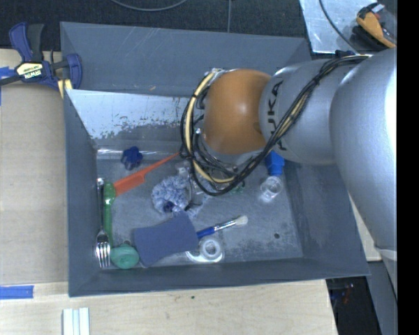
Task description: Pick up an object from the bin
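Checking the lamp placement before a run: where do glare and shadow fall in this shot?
In the camera view, glare whitens the bin's back wall; the floor under the arm's orange cover lies in shadow, next to the crumpled blue-white cloth; the clear plastic piece glints.

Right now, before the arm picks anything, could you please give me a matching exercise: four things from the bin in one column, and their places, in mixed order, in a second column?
Things:
1. orange stick
2. dark blue flat pad
3. metal fork
4. small clear cup

Places:
A. along the left wall of the bin
B. on the right part of the floor
C. at the front, near the middle
D. at the back left, slanting, beside a small blue thing

Pairs: 1-D, 2-C, 3-A, 4-B
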Robot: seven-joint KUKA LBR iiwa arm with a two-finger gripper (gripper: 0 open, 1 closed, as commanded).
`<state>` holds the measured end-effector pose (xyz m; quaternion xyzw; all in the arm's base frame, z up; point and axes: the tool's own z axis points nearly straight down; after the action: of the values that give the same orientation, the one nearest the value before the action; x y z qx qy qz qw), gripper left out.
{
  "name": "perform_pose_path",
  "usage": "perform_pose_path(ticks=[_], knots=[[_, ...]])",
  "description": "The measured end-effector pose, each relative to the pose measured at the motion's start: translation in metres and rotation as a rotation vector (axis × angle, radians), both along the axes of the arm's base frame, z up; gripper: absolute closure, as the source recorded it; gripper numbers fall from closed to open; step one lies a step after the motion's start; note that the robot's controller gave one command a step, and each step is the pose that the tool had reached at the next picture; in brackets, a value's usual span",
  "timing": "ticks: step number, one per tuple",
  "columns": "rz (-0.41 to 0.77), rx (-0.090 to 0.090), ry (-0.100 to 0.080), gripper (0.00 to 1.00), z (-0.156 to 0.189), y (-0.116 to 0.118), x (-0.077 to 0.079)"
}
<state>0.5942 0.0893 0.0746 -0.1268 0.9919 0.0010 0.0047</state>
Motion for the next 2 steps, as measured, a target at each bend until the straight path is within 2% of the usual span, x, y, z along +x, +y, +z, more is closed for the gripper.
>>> perform_pose_path(ticks=[1, 2], knots=[[-0.097, 0.005, -0.014, 1.00, 0.0000, -0.0246, -0.0370], [-0.098, 0.005, -0.014, 1.00, 0.0000, -0.0247, -0.0370]])
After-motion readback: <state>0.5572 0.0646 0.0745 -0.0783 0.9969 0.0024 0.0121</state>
